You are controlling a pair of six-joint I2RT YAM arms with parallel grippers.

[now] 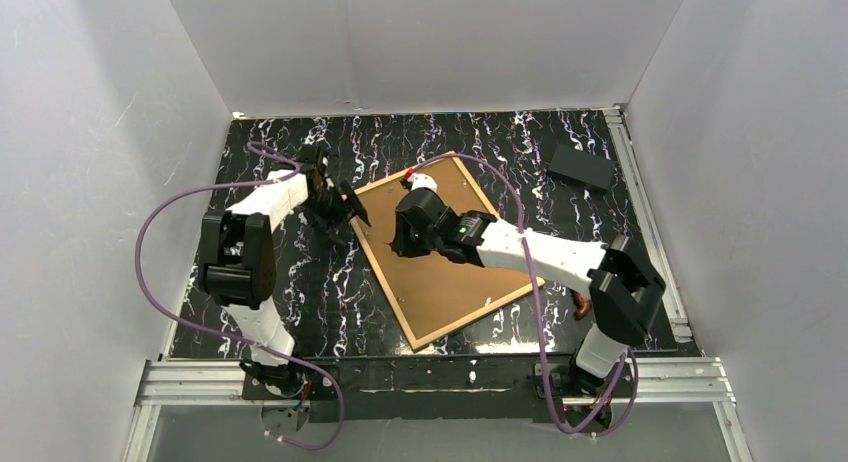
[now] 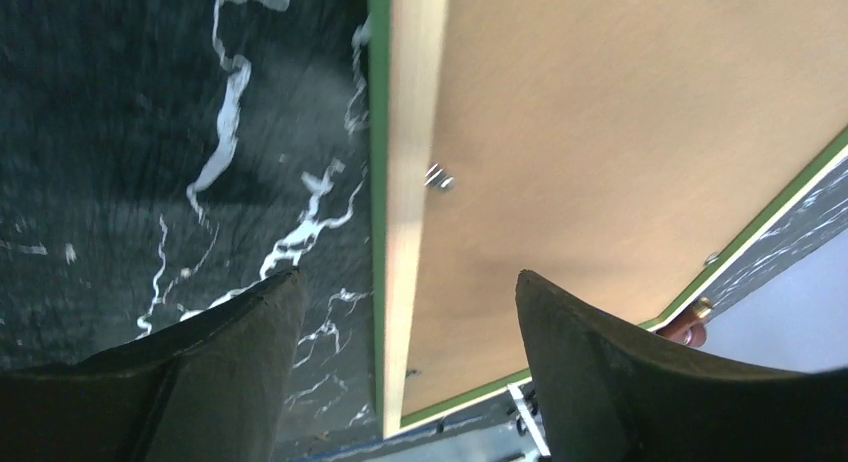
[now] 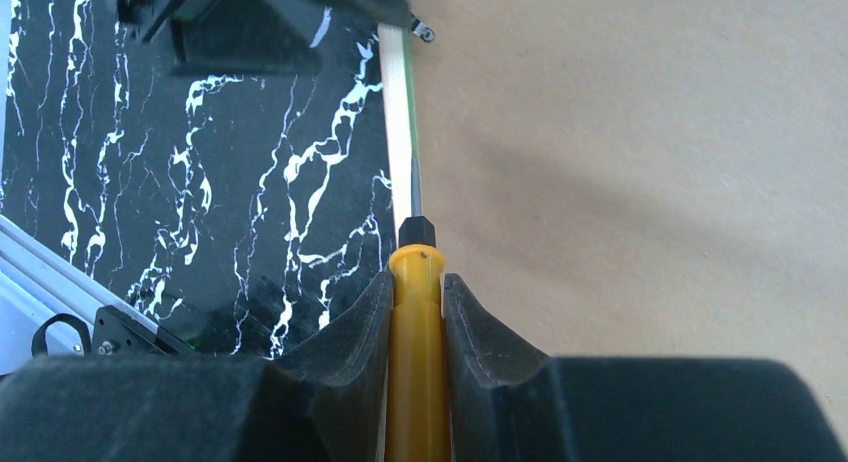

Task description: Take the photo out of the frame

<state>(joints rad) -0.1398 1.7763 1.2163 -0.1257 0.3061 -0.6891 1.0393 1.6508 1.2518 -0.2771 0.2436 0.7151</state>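
Observation:
The frame (image 1: pixel 388 282) lies face down on the black marbled table, with its thin green border (image 2: pixel 378 182) and pale wooden rim showing. Its brown backing panel (image 1: pixel 440 282) covers the photo, which is hidden. My left gripper (image 1: pixel 348 208) hovers open by the frame's left corner. In the left wrist view the frame's edge runs between the spread fingers (image 2: pixel 235 372) of that gripper (image 2: pixel 405 292), which holds nothing. My right gripper (image 3: pixel 416 280) is shut on a yellow screwdriver (image 3: pixel 416 382) above the panel (image 3: pixel 620 162). The screwdriver's dark shaft (image 3: pixel 414 187) points along the frame's rim.
A small metal tab (image 2: pixel 437 177) sits on the frame's rim beside the backing. A dark flat block (image 1: pixel 580 165) lies at the back right of the table. White walls close in three sides, and an aluminium rail (image 1: pixel 480 377) runs along the near edge.

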